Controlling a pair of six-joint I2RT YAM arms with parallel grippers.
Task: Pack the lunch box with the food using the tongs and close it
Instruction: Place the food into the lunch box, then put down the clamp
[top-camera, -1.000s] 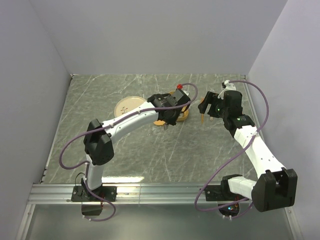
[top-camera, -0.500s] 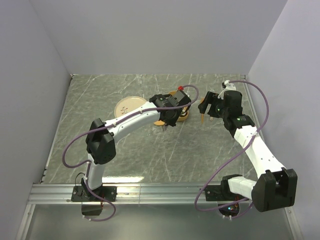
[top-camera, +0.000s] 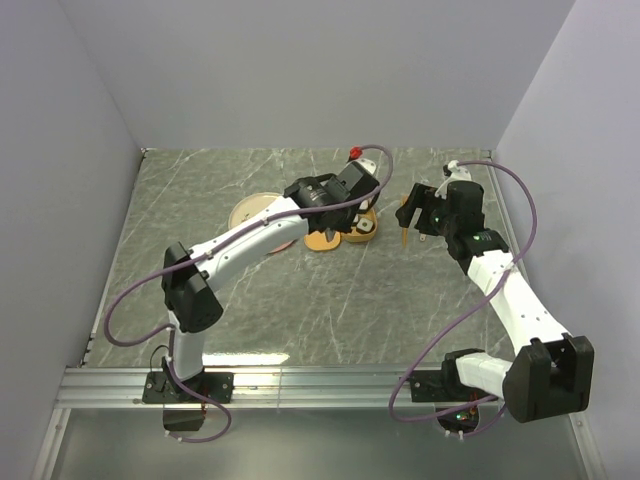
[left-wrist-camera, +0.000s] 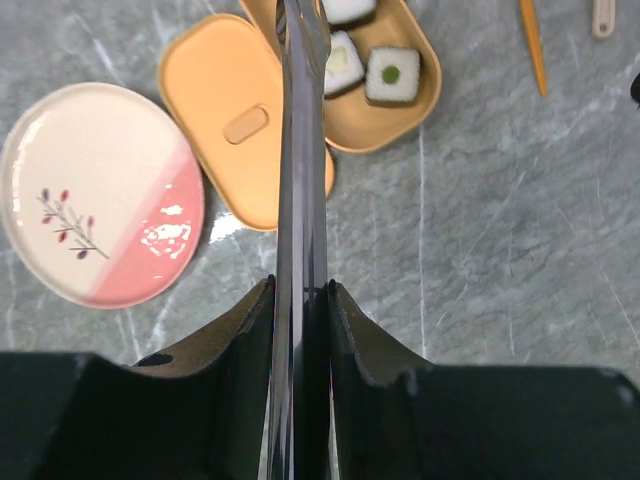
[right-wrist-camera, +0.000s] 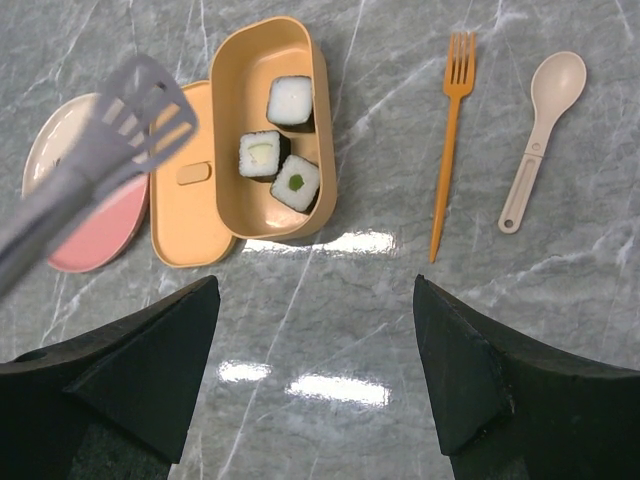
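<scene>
Food (right-wrist-camera: 290, 100) all in lunch box (right-wrist-camera: 240, 70), lid (right-wrist-camera: 185, 220) off beside it. Left gripper (left-wrist-camera: 300, 292) clamps tongs (left-wrist-camera: 301, 120); right gripper (right-wrist-camera: 315, 300) apart, empty. Next, likely: fit lid.

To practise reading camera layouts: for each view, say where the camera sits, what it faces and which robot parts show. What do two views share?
Top external: overhead, behind the robot, looking down on the table; left arm, right arm show.
Left wrist: on the left wrist, looking down along the tongs; left gripper clamps them.
Right wrist: on the right wrist, looking down at fork and spoon; right gripper open.
Shared: both wrist views show the lunch box with the food, lid, plate.
</scene>
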